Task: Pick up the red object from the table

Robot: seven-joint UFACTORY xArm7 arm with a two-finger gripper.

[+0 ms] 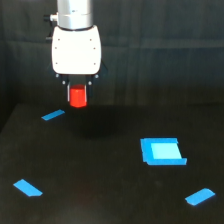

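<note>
Orange-red between my fingers: the red object (78, 97) sits clenched in my claw (78, 96), one dark finger showing along its left side, the other on the right. It hangs under my white wrist housing (76, 49), a little left of centre in the scene, and looks to be clear of the table (100, 190); there is dark space beneath it and a soft shadow on the surface below, though from this single view I cannot be sure how high it rides. So I judge the pick all but done: the grasp is made and the lift looks under way or finished, with nothing left but to hold it steady. No bins, trays or other containers show anywhere. On the dark surface lie only flat blue marks: a thin strip (53, 115) just below and left of me, a light-blue square patch (162, 151) to the right, another strip (28, 188) near left, and one (200, 196) near right
</note>
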